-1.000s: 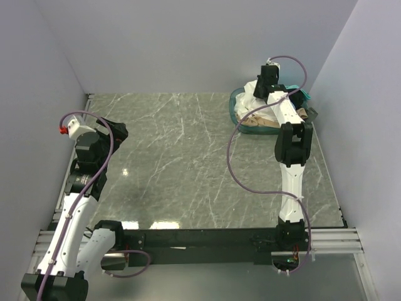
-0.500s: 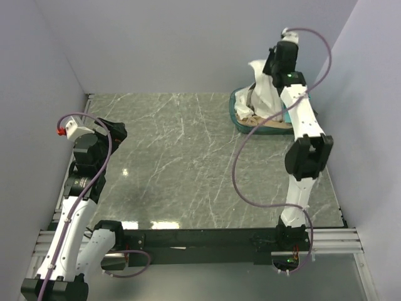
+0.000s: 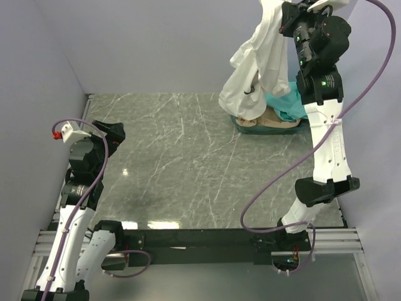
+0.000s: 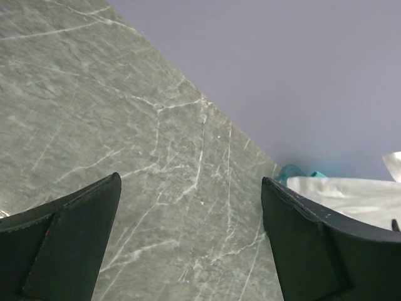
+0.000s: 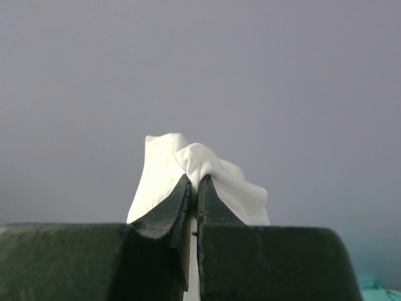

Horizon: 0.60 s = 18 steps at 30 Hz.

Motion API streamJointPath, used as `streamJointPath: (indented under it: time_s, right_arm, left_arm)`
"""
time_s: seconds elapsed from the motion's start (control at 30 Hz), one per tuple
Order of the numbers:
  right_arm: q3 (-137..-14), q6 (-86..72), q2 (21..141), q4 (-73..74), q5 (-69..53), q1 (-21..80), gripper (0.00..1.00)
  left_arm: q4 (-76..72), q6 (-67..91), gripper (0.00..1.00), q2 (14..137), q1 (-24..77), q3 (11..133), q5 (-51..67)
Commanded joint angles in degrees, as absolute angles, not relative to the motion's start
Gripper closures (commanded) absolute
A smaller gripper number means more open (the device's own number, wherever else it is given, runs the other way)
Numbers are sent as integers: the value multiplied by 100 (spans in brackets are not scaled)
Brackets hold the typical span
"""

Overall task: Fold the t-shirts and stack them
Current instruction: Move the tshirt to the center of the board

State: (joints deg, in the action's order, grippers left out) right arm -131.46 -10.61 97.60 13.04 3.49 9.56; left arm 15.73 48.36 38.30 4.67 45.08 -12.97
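Note:
My right gripper (image 3: 283, 14) is raised high at the back right, shut on a fold of the white t-shirt (image 3: 257, 69). The shirt hangs down from it in a long drape, its lower end just above the green basket (image 3: 245, 123). In the right wrist view the pinched white t-shirt (image 5: 200, 169) bulges out above the closed fingertips (image 5: 185, 191). A teal t-shirt (image 3: 287, 103) and a tan t-shirt (image 3: 270, 119) lie in the basket. My left gripper (image 4: 191, 188) is open over bare table at the left, holding nothing; a strip of the white shirt (image 4: 341, 191) shows past its right finger.
The grey marble table (image 3: 182, 163) is walled at the back and on both sides. The basket sits in the back right corner against the wall. My left arm (image 3: 84, 163) stands folded near the left wall.
My right gripper closed on the white shirt in the basket and rose steeply, pulling the shirt up out of it. The left arm shifted only slightly.

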Motion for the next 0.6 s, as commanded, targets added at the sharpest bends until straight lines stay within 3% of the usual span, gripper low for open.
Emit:
streamJointPath:
  time_s: [0.0,0.23,0.43,0.53,0.57]
  right_arm:
    - [-13596,-924,9449,888,62,1282,100]
    - [-13290,-53,8869,897,361,2618,100]
    - [-12877,-579,8614,1133,-718,3102,100]
    - [-11895,-834,8167,1213,-757,3138,100]
    - [-10882,-922,7713,1143,-573,3129,100]
  left_arm:
    - [1432,4913,1,3762,431,4508,-1073]
    - [1468,5001,1,3762,431,4474,-897]
    - [1406,5106,1,3841,431,4395,-449]
    - [1319,5220,1,3928,431,4254,-54]
    - [1301,5256,1,3955,431,4210,-27]
